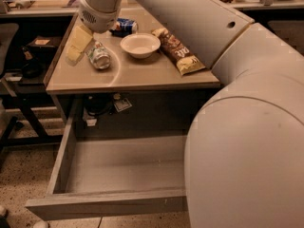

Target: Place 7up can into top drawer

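The 7up can (99,56) lies on its side on the desk top (147,75), near the left edge, pale green and white with a silver end facing me. My gripper (77,46) hangs from the arm's wrist at the top left, over the desk and right beside the can on its left. The top drawer (62,158) is pulled wide open below the desk. Its inside is bare but for a few small things at the back left, and its flat front panel (109,204) is nearest to me. My arm's large white body covers the right side of the drawer.
A dark blue Pepsi can (124,25) lies behind the gripper. A white bowl (140,45) and a brown chip bag (179,51) sit to the right of the 7up can. Black table legs (28,122) and clutter stand to the left on the speckled floor.
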Controlling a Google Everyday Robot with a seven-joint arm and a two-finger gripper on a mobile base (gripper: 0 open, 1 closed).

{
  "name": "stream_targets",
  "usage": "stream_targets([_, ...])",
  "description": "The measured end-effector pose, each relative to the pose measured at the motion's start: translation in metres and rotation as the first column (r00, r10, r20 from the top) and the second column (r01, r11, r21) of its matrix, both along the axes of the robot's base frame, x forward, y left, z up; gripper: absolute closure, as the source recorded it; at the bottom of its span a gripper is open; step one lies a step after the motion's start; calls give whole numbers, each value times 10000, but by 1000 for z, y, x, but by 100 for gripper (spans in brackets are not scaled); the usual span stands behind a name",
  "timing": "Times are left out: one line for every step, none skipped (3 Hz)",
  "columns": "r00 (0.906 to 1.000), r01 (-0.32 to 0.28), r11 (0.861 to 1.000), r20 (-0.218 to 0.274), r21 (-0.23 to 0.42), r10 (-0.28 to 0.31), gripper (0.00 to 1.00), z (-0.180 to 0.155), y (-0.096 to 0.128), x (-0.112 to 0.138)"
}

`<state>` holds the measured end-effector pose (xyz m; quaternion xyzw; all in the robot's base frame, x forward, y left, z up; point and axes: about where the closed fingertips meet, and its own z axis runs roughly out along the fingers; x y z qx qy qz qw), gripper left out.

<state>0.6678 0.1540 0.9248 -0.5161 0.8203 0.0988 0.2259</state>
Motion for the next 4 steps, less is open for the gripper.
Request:
stream_targets([9998, -57, 10000, -193, 80, 59, 0, -7, 21, 17])
stream_targets([9996, -82, 9997, -280, 223, 88, 0, -6, 39, 38])
stream_targets([9995, -59, 9997, -310, 237, 67, 0, -7, 50, 54])
stream_targets([9990, 95, 9999, -444, 133, -89, 0, -18, 56, 68])
